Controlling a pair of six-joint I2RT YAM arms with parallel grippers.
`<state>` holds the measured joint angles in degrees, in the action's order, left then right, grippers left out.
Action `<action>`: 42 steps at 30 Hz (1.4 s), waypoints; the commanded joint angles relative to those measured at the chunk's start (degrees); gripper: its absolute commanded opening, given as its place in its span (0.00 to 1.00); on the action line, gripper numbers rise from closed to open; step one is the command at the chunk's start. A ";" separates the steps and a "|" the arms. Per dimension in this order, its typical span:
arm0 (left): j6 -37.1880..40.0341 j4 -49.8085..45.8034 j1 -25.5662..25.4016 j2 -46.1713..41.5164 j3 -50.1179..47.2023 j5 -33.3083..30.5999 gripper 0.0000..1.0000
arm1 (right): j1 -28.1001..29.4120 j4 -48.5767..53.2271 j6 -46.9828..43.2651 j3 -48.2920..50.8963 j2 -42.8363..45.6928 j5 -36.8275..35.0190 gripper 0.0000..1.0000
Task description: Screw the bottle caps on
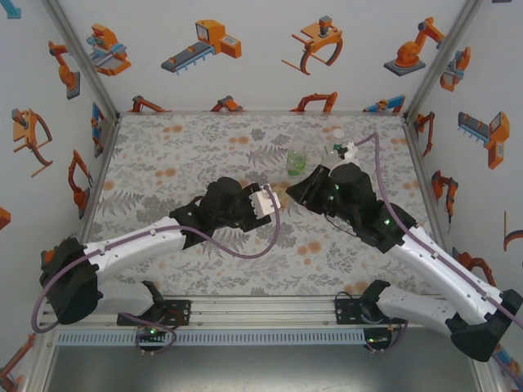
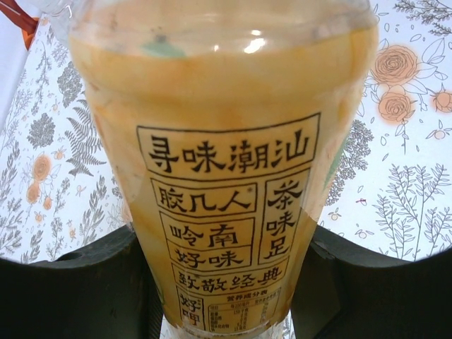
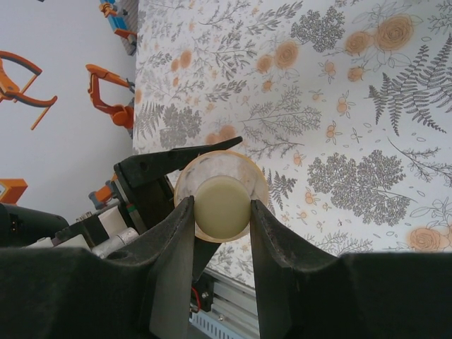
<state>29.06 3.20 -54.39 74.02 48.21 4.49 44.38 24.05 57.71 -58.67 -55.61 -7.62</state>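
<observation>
Here: left gripper clamps tall amber-yellow labelled plastic bottle. Right gripper pinches round pale-yellow plastic cap atop it.

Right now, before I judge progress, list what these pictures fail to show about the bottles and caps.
Left wrist view: the amber bottle is cut off at the upper edge, neck unseen.
Right wrist view: the cap, seen end-on, hides its threads and how far it is screwed on.
Top view: the left gripper and right gripper cover where cap meets bottle.
Top view: the green bottle is too small to tell if capped.
</observation>
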 commanded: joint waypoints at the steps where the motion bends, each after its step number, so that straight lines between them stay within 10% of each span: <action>1: -0.17 4.28 0.16 -1.23 0.81 0.91 0.00 | -0.79 0.23 -0.36 1.89 -0.72 -2.26 0.07; 8: -0.32 2.24 0.25 0.23 1.27 2.75 0.00 | -0.79 -1.20 -10.95 -0.46 -0.04 -1.34 0.56; 17: 0.57 -6.22 2.23 0.84 3.72 17.50 0.00 | -0.79 -3.31 -39.67 -1.59 3.73 8.73 0.78; 31: 11.85 -31.14 1.60 4.69 11.89 45.49 0.00 | -0.72 13.27 -82.80 -3.82 9.90 46.67 0.73; 42: 13.07 -35.17 0.76 7.69 14.71 48.68 0.00 | -0.70 12.58 -89.20 -0.68 11.55 46.25 0.58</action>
<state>40.07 -29.61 -53.34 81.41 61.04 49.78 43.75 37.15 -28.42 -60.42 -45.23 37.95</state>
